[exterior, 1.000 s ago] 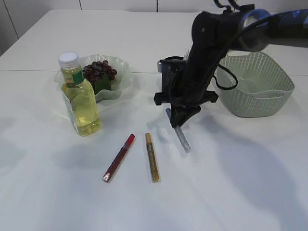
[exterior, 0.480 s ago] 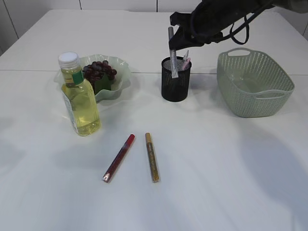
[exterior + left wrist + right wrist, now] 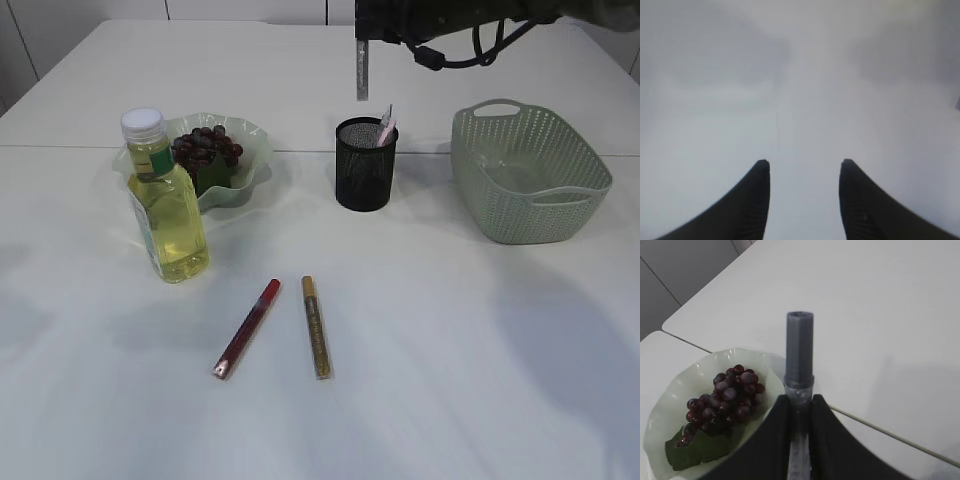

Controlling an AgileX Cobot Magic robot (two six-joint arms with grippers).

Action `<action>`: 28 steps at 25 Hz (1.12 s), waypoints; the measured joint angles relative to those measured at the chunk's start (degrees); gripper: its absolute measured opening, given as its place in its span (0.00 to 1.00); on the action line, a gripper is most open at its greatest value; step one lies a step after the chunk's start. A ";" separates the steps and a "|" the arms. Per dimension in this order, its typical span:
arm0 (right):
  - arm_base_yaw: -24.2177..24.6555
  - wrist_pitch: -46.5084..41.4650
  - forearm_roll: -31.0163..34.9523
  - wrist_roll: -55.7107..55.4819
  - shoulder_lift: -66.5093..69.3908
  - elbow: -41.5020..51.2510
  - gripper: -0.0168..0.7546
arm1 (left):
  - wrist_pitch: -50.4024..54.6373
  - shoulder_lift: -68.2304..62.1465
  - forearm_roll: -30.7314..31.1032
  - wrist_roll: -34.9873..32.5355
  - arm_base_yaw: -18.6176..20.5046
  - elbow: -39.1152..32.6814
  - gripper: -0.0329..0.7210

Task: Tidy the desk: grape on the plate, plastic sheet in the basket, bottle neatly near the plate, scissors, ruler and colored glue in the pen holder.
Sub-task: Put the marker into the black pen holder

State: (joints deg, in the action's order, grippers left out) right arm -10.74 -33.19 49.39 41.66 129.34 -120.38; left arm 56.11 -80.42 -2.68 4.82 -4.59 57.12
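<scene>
Right gripper (image 3: 799, 415) clamped on grey glue pen (image 3: 361, 70), held upright above and slightly left of the black mesh pen holder (image 3: 366, 165): if released w/o centring it may clip the rim & fall; left gripper (image 3: 802, 172) open, empty.

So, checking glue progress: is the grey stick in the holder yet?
Out. Grey glue stick hangs upright above pen holder, clamped in right gripper.

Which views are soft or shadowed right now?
Left wrist view: table blurred and featureless, only the open left gripper readable. Right wrist view: silver glue pen and grapes fairly sharp. Exterior view: even light, faint arm shadows on the table.
</scene>
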 joint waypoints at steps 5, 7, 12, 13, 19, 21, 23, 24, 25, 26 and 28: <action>0.00 1.45 3.19 5.81 3.54 0.00 0.15 | 0.00 0.00 0.10 0.00 0.00 0.00 0.48; 0.00 1.48 3.31 7.41 4.65 0.00 0.15 | 0.00 0.00 0.19 0.00 0.00 0.00 0.48; 0.00 1.50 3.47 8.34 5.80 0.00 0.18 | 0.00 0.00 0.19 0.00 0.00 0.00 0.48; 0.00 1.37 3.53 8.34 5.92 0.00 0.21 | 0.00 0.00 0.19 0.00 0.00 0.00 0.48; 0.00 -0.62 3.53 8.34 6.33 0.00 0.41 | 0.00 0.00 0.19 0.00 0.00 0.00 0.48; 0.00 -1.68 3.53 8.08 6.33 0.00 0.43 | 0.00 0.00 0.19 0.00 0.00 0.00 0.47; 0.00 -3.16 3.42 6.27 6.07 0.00 0.44 | 0.00 0.00 0.19 0.00 0.00 0.00 0.47; 0.00 -4.02 2.86 5.00 5.46 0.00 0.44 | 0.00 0.00 0.19 0.00 0.00 0.00 0.47; 0.00 -5.25 1.04 2.99 4.75 0.00 0.44 | -0.10 0.00 0.19 0.00 0.00 0.00 0.47; -0.10 -6.83 -1.64 -0.93 3.79 0.00 0.44 | -0.10 0.00 0.19 0.00 0.00 0.00 0.47; -0.53 -11.20 -11.00 -12.82 0.75 0.00 0.44 | -0.31 0.00 0.19 0.00 0.00 0.00 0.47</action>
State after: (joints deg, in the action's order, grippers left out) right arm -11.27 -44.40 38.38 28.84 130.09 -120.38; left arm 55.81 -80.42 -2.49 4.82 -4.59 57.12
